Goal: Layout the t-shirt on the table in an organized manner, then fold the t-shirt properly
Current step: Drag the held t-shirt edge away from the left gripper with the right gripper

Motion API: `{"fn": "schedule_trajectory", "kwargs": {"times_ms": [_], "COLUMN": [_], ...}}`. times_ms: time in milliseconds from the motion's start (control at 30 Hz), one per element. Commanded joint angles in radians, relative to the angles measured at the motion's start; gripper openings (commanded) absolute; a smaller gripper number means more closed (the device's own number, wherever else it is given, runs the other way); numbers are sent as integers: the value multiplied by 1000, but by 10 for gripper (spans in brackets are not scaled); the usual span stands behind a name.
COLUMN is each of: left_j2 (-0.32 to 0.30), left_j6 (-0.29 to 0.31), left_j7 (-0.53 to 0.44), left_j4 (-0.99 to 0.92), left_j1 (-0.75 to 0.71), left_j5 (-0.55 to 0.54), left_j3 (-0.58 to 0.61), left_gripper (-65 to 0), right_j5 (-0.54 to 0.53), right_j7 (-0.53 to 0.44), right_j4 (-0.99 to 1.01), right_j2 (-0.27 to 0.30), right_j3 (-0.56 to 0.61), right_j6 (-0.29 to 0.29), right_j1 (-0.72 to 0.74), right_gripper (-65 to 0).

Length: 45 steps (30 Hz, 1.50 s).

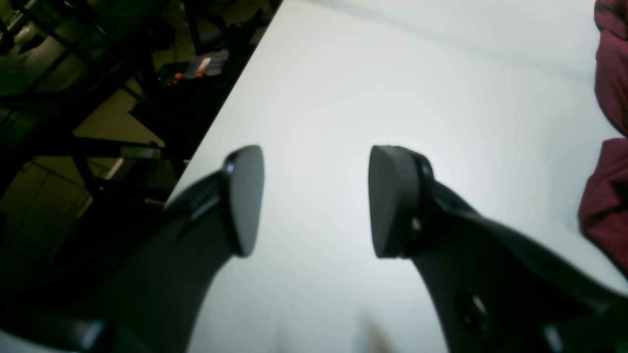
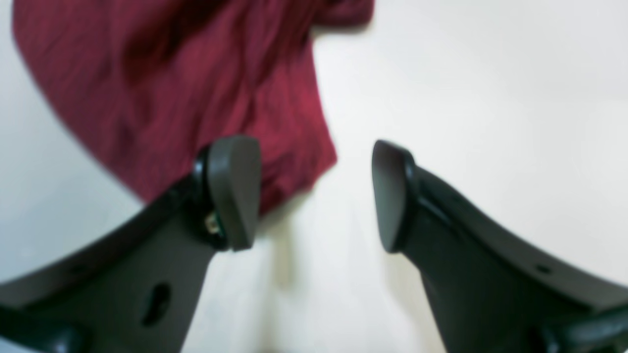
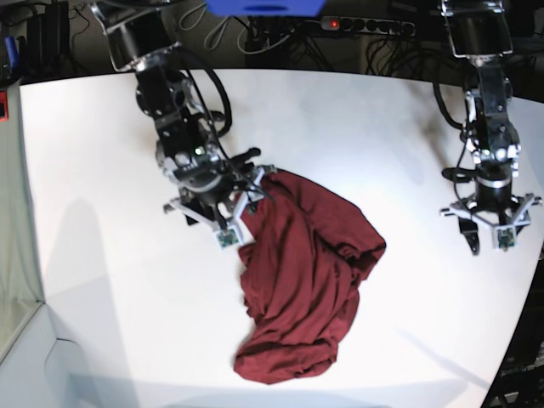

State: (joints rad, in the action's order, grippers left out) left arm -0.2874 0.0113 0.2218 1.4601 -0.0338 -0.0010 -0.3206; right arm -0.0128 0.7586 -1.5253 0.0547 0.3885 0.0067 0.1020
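The maroon t-shirt [image 3: 302,272] lies crumpled in a bunched heap near the middle of the white table [image 3: 382,127]. My right gripper [image 3: 240,204] hovers at the heap's upper left corner. In the right wrist view that gripper [image 2: 314,196] is open, both cloth and bare table [image 2: 490,98] show between its pads, and the t-shirt [image 2: 186,73] edge lies just past the left pad. My left gripper [image 3: 486,231] stands open well to the right of the shirt. Its own view shows it [image 1: 316,201] over bare table [image 1: 392,73], with t-shirt folds [image 1: 611,196] at the right border.
The table's edge [image 1: 221,117] runs diagonally in the left wrist view, with dark frames and floor [image 1: 98,122] beyond it. A power strip [image 3: 365,25] and cables lie behind the table's far edge. The table's curved rim [image 3: 518,340] passes close to the left arm.
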Motion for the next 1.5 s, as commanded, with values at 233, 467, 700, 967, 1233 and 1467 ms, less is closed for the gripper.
{"fn": "schedule_trajectory", "kwargs": {"times_ms": [233, 467, 700, 967, 1233, 1467], "left_j2": [-14, -13, -11, 38, 73, 80], "left_j6": [-6, -6, -6, -6, -6, -6], "left_j7": [-26, -26, -26, -28, -28, -31], "left_j4": [21, 20, 18, 20, 21, 20], "left_j1": [-18, -18, -12, 12, 27, 30], "left_j5": [0, 0, 0, -1, -1, -6], "left_j3": [-39, -47, -41, -38, 62, 191], "left_gripper": [-319, -319, -319, -319, -319, -319], "right_j5": [-2, -2, 4, 0, 0, 0], "right_j7": [-31, -164, -156, -24, -6, -14], "right_j4": [101, 268, 289, -88, -467, -473], "right_j2": [-26, -26, -5, 49, 44, -43], "right_j3": [0, -3, -7, -158, -426, -739], "right_j6": [0, 0, -1, -1, -1, -1], "right_j1": [72, 71, 64, -51, -112, -48], "right_gripper": [-283, -302, -616, -650, -650, -650]}}
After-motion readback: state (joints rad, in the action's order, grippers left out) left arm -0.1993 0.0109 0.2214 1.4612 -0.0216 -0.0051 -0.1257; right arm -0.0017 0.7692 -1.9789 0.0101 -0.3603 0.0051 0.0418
